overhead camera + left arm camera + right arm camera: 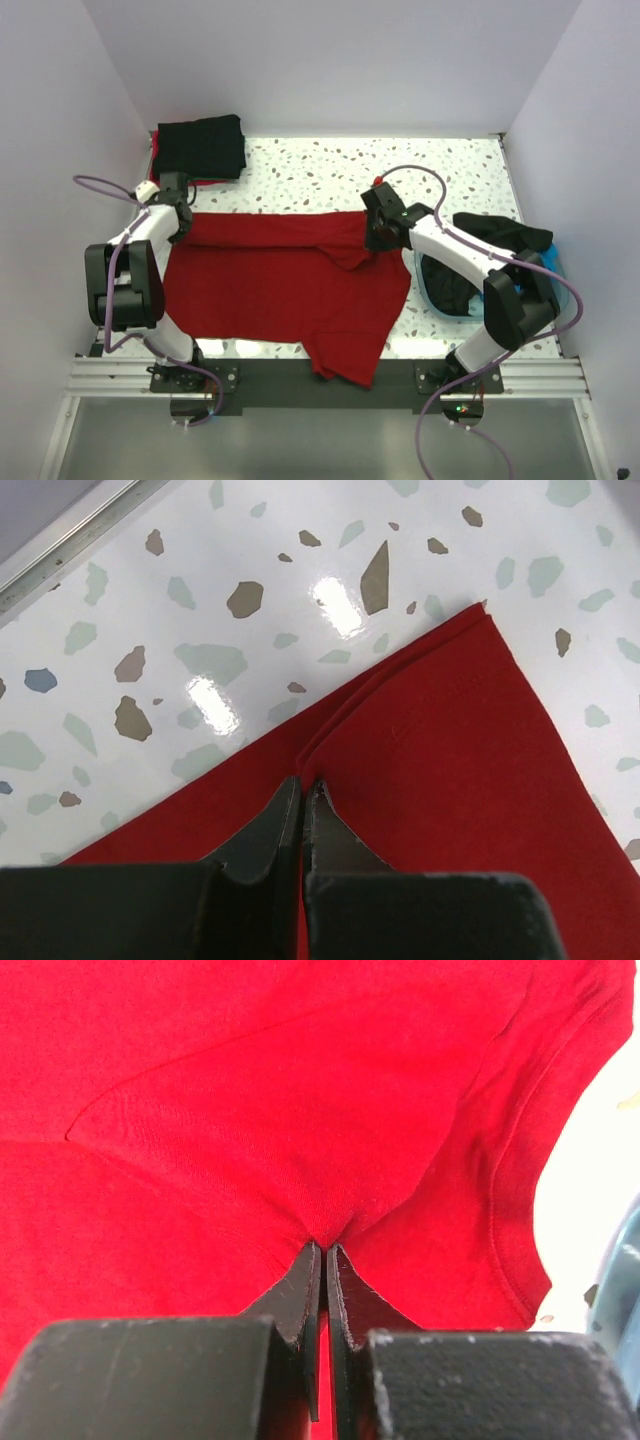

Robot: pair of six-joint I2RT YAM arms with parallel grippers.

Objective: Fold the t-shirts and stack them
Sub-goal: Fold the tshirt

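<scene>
A dark red t-shirt (280, 285) lies spread across the table, its far edge folded over toward me. My left gripper (178, 222) is shut on the shirt's far left edge; in the left wrist view (301, 782) the jaws pinch the folded red cloth (450, 760). My right gripper (376, 236) is shut on the shirt near its far right sleeve; in the right wrist view (325, 1248) the cloth (300, 1110) puckers between the closed jaws. A folded black t-shirt (201, 147) lies on a red one at the far left corner.
A translucent teal basin (566, 283) at the right holds dark clothing (500, 232) that hangs over its rim. White walls close in the left, back and right. The aluminium rail (560, 375) runs along the near edge.
</scene>
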